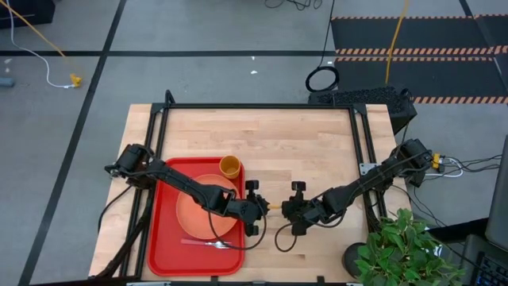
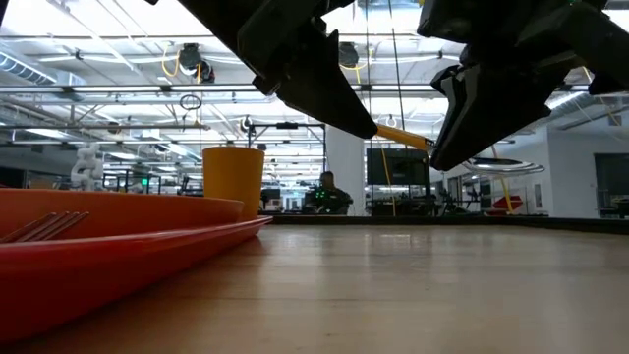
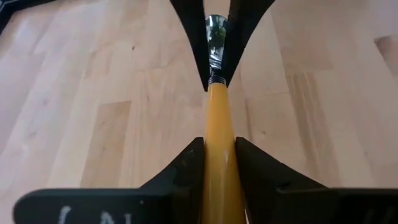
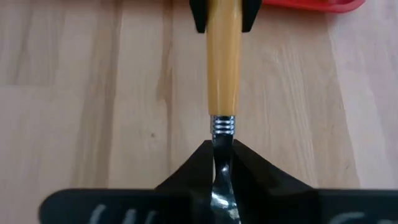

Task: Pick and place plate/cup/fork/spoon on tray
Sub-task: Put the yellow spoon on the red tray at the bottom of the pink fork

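Currently the spoon (image 3: 219,134) is held in mid-air betw. both arms, just right of the tray (image 1: 163,238): its smooth orange handle is pinched by the left gripper (image 1: 255,208), its shiny metal neck by the right gripper (image 1: 294,209), both closed on it. If neither lets go, the spoon could be bent or twisted; a slick handle could slip. Plate (image 1: 190,213), cup (image 1: 229,166) & fork (image 1: 208,243) are seen on the tray.

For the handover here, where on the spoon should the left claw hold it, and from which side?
On the orange handle of the spoon, coming end-on from the tray side. The spoon hangs level above the table between the two arms, and the right claw is shut on its metal neck, so only the straight handle is free. The left claw already closes on it there.
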### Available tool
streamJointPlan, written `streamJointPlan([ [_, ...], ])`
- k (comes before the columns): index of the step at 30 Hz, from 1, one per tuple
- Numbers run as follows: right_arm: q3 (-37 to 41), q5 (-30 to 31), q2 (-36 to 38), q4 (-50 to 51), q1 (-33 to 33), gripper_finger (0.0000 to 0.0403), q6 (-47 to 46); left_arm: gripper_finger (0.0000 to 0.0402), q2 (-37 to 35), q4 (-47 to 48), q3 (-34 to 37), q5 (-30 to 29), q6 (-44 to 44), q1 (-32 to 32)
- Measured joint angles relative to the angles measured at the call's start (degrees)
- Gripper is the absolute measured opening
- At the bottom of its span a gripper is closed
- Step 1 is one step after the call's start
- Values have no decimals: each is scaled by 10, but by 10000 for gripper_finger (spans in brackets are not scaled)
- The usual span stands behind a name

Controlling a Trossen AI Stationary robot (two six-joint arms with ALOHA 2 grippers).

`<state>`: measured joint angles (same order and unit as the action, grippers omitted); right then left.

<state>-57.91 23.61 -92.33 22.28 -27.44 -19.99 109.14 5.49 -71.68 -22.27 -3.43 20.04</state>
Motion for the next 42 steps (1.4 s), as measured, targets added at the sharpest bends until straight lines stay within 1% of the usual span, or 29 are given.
streamJointPlan([
  [3,0,-21,5,-5,-5,68,-2,81,0,1,0,-2,-10,11],
  [7,0,-59,32,-1,-18,105,-7,69,-12,28,0,-2,-47,35],
  [10,0,-72,62,-3,-39,124,-7,67,-24,61,0,-3,-97,60],
  [13,0,-72,93,-6,-64,134,-7,69,-35,91,0,-3,-160,96],
  [15,0,-70,112,-4,-81,135,-7,65,-40,105,0,-3,-196,129],
  [18,0,-50,135,-6,-103,134,-10,42,-50,139,0,15,-263,182],
  [20,0,-37,144,-6,-115,132,-13,30,-64,161,0,11,-310,218],
  [22,0,-25,152,-6,-126,131,-14,30,-74,157,0,-23,-341,251],
  [25,0,-13,156,-13,-130,131,-5,30,-85,158,0,-87,-346,288],
  [29,0,7,156,-15,-127,130,1,30,-84,163,0,-116,-345,298],
  [32,0,6,156,-17,-122,130,1,30,-84,165,0,-114,-359,298],
  [35,0,6,156,-17,-122,130,6,30,-84,184,0,-85,-392,305],
  [39,1,6,156,-19,-122,130,12,31,-87,200,0,-63,-496,331],
  [42,12,5,156,-36,-122,130,12,32,-87,203,0,-63,-590,359],
])
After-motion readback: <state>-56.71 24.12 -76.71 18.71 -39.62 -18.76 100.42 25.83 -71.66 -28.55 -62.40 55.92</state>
